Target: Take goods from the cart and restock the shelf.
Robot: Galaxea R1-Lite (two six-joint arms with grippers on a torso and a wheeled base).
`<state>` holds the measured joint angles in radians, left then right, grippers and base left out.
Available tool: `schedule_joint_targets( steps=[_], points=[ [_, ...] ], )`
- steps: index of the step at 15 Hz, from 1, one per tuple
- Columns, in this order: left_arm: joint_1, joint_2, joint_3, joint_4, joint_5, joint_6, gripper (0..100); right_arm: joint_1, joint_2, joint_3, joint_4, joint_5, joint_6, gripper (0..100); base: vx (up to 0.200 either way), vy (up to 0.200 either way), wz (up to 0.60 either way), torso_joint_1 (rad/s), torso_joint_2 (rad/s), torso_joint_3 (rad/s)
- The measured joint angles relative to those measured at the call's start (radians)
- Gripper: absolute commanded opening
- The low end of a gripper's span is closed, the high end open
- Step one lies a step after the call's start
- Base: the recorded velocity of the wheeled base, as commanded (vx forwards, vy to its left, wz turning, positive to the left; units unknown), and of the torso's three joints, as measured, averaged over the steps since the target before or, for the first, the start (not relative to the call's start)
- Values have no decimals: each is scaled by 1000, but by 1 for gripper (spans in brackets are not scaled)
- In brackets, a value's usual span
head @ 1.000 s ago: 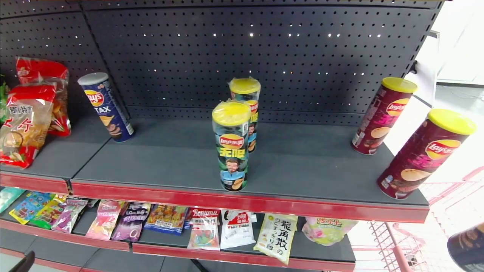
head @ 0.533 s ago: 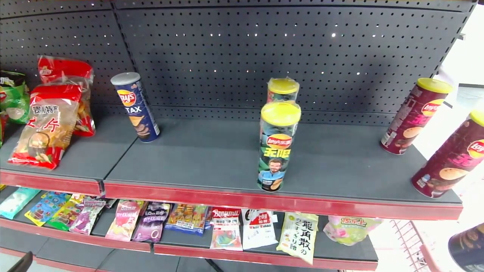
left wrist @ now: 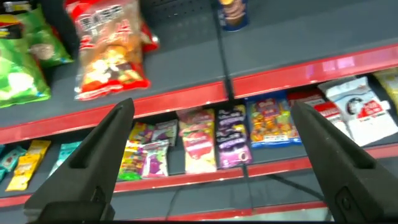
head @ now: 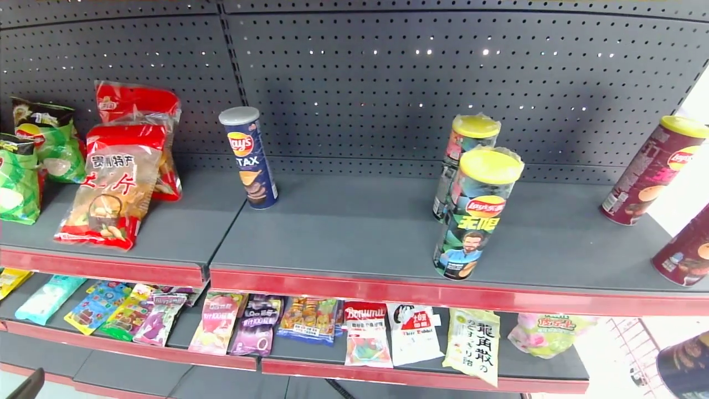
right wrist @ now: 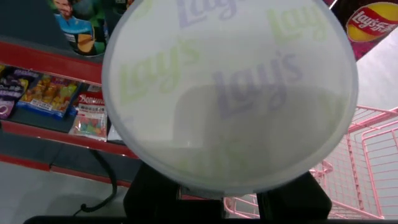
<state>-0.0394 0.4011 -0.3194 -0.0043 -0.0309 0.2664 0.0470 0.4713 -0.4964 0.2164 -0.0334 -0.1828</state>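
Right tool [right wrist: 227, 200] grips chip can [right wrist: 230, 87]; left tool [left wrist: 214, 167] splayed.

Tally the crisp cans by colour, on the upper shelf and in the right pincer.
Navy-blue cardboard crisp can, grey lid: 1
Green cardboard crisp cans, yellow lids: 2
Maroon cardboard crisp cans, yellow lids: 2
Dark crisp can, pale lid, in right pincer: 1
Total: 6

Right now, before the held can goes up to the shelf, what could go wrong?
The front green can stands near the shelf's red front edge; a nudge could tip it off. The front maroon can by the shelf's right end stands just above the held can, so a rising swing might hit it.
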Motion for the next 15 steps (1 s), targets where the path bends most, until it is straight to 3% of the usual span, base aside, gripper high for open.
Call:
schedule_joint_targets(
  steps=[3, 9, 15],
  points=[
    [0, -1, 0, 0, 20, 1, 100, 0, -8, 6, 0, 0, -1, 0, 200, 0, 0, -4, -2, 4],
    [0, -25, 10, 9, 20, 5, 100, 0, -11, 10, 0, 0, -1, 0, 0, 0, 0, 0, 0, 0],
    [-1, -33, 13, 26, 18, 5, 100, 1, -9, 17, -3, 1, -1, 0, 0, 200, 0, 7, 2, 2]
  ],
)
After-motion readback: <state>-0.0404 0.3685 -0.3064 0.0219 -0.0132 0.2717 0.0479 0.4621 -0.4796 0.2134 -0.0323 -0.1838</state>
